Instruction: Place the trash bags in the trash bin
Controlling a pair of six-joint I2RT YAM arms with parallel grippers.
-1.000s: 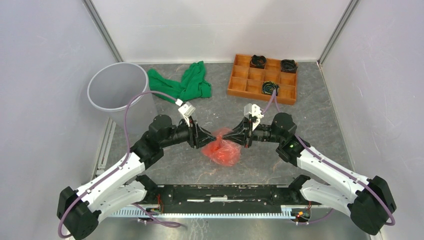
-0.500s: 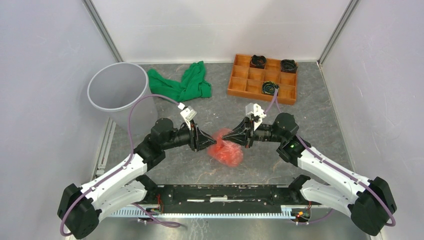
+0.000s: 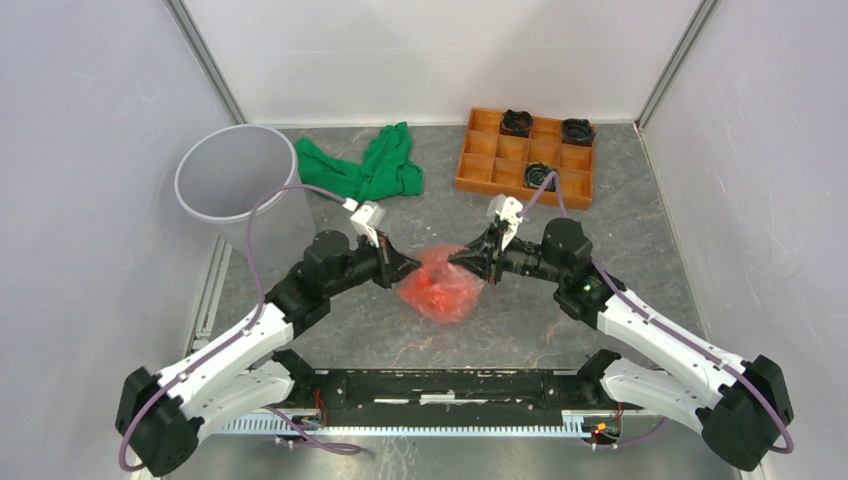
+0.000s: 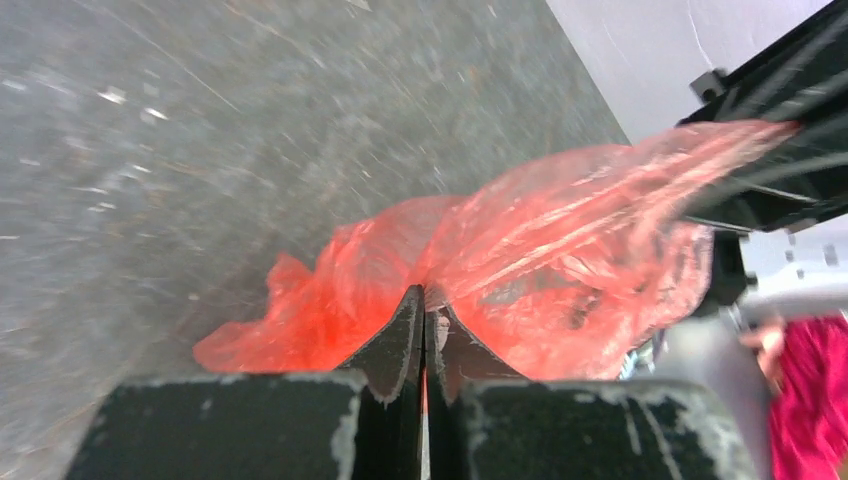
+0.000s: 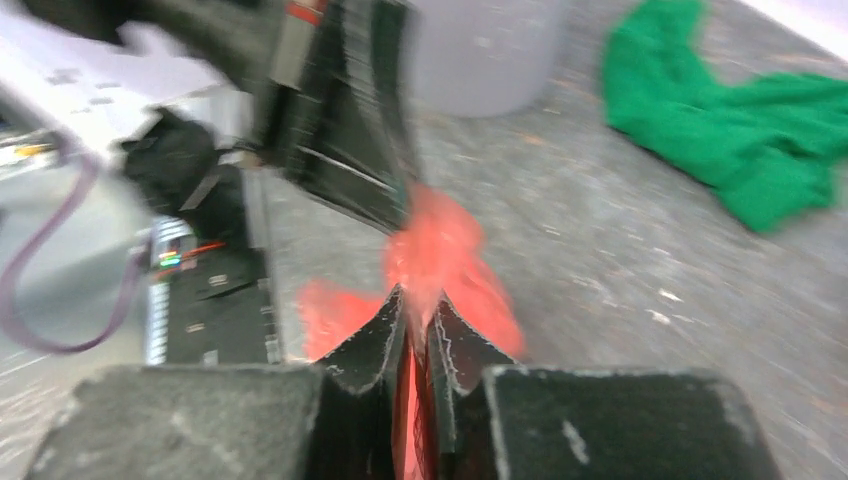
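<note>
The trash bag (image 3: 440,290), a crumpled red-orange film, hangs just above the table's middle, stretched between my two grippers. My left gripper (image 3: 408,265) comes in from the left and is shut on the bag's left edge; in the left wrist view its jaws (image 4: 424,292) are pressed together on the film (image 4: 560,260). From the right, my right gripper (image 3: 458,258) pinches the bag's upper right edge. In the right wrist view its jaws (image 5: 420,300) stand a narrow slit apart with red film (image 5: 440,250) running between them. The grey trash bin (image 3: 178,180) stands upright at the far left.
A green cloth (image 3: 375,168) lies crumpled to the right of the bin. An orange-brown compartment tray (image 3: 510,190) at the far right holds three dark round parts. White walls close the table on the left, back and right.
My left gripper has shut on the bag's left edge. The right gripper's jaws have eased slightly apart. The bag still hangs between the grippers.
</note>
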